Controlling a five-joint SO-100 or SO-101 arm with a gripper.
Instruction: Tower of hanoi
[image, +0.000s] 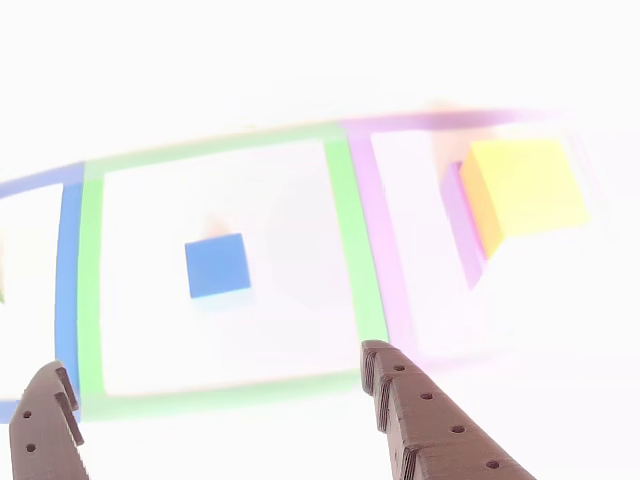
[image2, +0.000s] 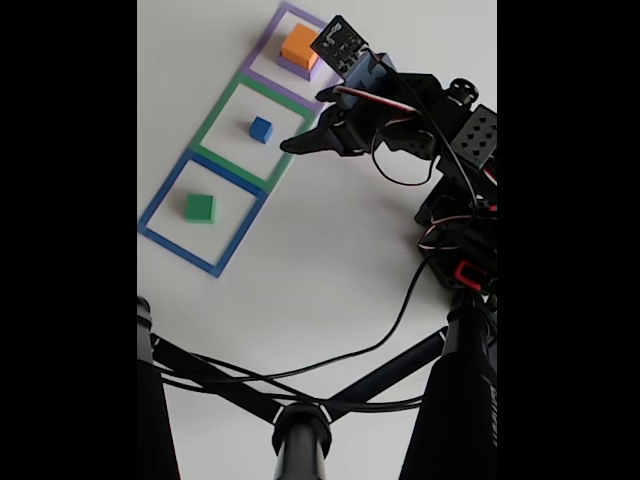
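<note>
A small blue cube (image: 217, 265) (image2: 261, 129) sits alone inside the green tape square. In the purple tape square a yellow-orange block (image: 525, 185) (image2: 299, 45) rests on a wider purple block (image: 458, 215) (image2: 294, 66). A green block (image2: 199, 207) lies in the blue tape square. My gripper (image: 215, 362) (image2: 305, 122) hangs open and holds nothing. In the fixed view it is over the right edge of the green tape square, a short way right of the blue cube. Its two brown fingers (image: 425, 420) frame the cube from the bottom of the other view.
The three tape squares run in a diagonal row on the white table (image2: 300, 260). The arm's base and cables (image2: 460, 200) stand at the right. Black tripod legs (image2: 300, 420) cross the foreground. The other view is heavily overexposed.
</note>
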